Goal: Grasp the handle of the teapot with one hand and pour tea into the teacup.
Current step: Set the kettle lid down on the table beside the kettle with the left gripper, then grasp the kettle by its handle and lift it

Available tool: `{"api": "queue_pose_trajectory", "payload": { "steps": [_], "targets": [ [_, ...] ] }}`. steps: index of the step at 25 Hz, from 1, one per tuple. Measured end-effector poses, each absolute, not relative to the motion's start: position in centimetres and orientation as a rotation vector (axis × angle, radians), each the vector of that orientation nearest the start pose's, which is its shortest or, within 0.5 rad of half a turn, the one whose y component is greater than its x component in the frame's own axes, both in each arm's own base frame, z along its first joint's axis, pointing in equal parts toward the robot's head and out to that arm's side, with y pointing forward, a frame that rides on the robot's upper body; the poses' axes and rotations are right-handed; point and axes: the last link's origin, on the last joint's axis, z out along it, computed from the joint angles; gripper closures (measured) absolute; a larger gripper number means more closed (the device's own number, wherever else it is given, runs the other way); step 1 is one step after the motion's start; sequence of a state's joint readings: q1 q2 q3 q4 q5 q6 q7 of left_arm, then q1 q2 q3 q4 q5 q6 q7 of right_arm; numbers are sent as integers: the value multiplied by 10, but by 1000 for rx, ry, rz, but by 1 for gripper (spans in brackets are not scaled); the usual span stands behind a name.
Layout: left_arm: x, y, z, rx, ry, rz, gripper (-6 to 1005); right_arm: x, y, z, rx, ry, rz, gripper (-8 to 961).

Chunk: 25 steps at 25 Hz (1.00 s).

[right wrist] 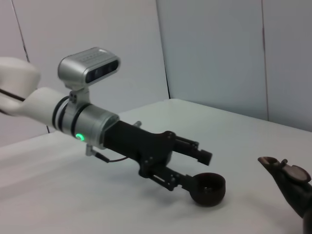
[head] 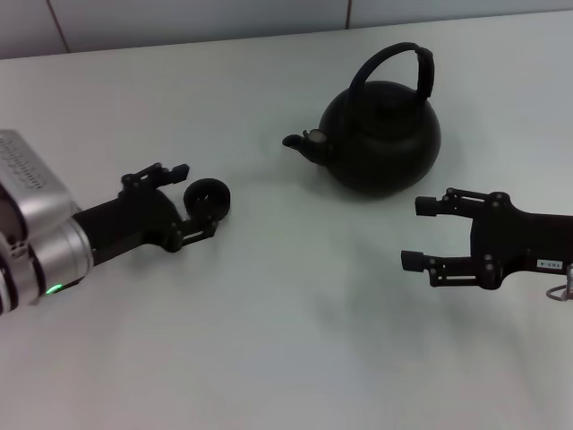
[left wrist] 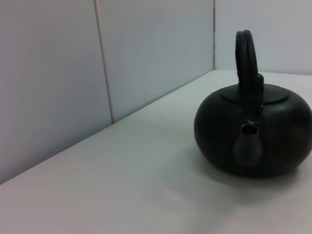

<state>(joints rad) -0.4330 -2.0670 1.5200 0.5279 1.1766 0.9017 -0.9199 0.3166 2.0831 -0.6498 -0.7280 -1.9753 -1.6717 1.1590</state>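
While the white bench [head: 269,358] stretches wide beneath everything, the teapot [head: 383,139] sits planted on it, just beyond the right pincer [head: 421,235] and a little to its inner side, spout aimed toward the left arm. Nothing lifted, nothing poured, so I'd call this the very opening of the job: the grasp, the carry and the tilt all lie ahead.

The handle [head: 394,67] arches upright over the pot, above and beyond that right pincer, and nothing touches it. Right arm reaches in low and near level from the right side, pincer spread wide, both fingers pointing across the bench toward the left arm rather than at the pot. It will need to rise and turn toward the handle, I'd judge.

Over to the left arm: it lies low along the bench, angled inward, left pincer [head: 188,199] spread with the teacup [head: 208,196] at its fingertips. The right wrist view shows the lower finger right up against the cup's wall and the upper finger clear above it, so it frames the cup without squeezing. The teacup rests on the bench, well apart from the teapot's spout.
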Motion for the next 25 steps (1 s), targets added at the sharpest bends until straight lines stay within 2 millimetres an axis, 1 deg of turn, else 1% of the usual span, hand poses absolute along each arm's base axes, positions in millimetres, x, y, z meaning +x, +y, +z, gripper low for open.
{"api": "queue_pose_trajectory", "payload": {
  "steps": [3, 5, 6, 7, 10, 11, 12, 13, 15, 16, 17, 19, 25],
  "targets": [
    [-277, 334, -72, -2507, -363, -461, 206, 311, 268, 21, -2616, 497, 726, 128],
    [-280, 331, -69, -2497, -370, -465, 206, 313, 265, 27, -2545, 497, 788, 128],
    [-284, 326, -67, -2489, -377, -464, 206, 317, 260, 35, -2450, 494, 851, 128],
    [-284, 326, -67, -2489, -377, -464, 207, 317, 260, 35, -2450, 494, 851, 128],
    [-291, 320, -63, -2475, -395, -457, 207, 328, 251, 47, -2306, 512, 899, 129],
    [-292, 319, -62, -2472, -398, -457, 207, 338, 250, 56, -2207, 545, 898, 129],
    [-294, 318, -61, -2470, -400, -455, 207, 338, 250, 56, -2207, 545, 898, 129],
    [-295, 317, -60, -2470, -400, -453, 206, 343, 250, 59, -2153, 566, 894, 129],
    [-295, 316, -60, -2472, -399, -452, 206, 351, 255, 62, -2069, 591, 880, 129],
    [-296, 315, -60, -2473, -400, -452, 206, 354, 263, 61, -2030, 596, 862, 129],
    [-296, 315, -60, -2474, -400, -452, 206, 354, 263, 61, -2030, 596, 862, 130],
    [-296, 314, -60, -2475, -404, -452, 207, 355, 277, 57, -2011, 612, 827, 130],
    [-298, 312, -61, -2490, -408, -436, 207, 347, 307, 45, -2010, 605, 778, 129]
  ]
}}
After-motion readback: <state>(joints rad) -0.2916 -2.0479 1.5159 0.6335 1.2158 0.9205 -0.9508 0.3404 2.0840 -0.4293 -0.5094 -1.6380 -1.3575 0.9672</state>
